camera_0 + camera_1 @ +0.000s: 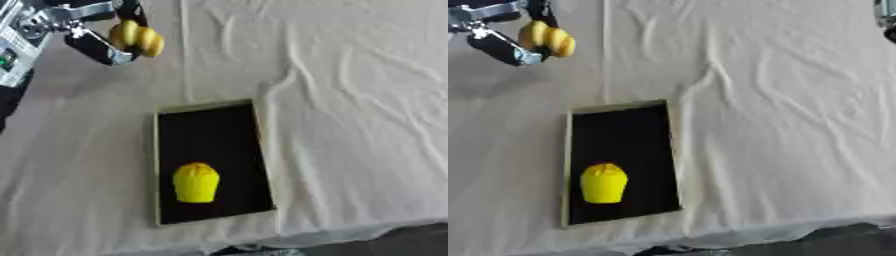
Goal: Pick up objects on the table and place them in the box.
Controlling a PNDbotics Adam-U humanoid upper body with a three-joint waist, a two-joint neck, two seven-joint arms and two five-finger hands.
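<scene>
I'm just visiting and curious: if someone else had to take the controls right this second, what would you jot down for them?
Left hand: at the upper left, above the cloth, fingers curled round a yellow lumpy object.
Right hand: only a sliver shows at the upper right edge; its fingers cannot be made out.
Box: black inside, sitting on the white tablecloth near the front edge.
Done: one yellow bell-shaped object already lies in the box's near end.
Left: carry the held object over to the box and release it. No other loose objects show on the cloth.
</scene>
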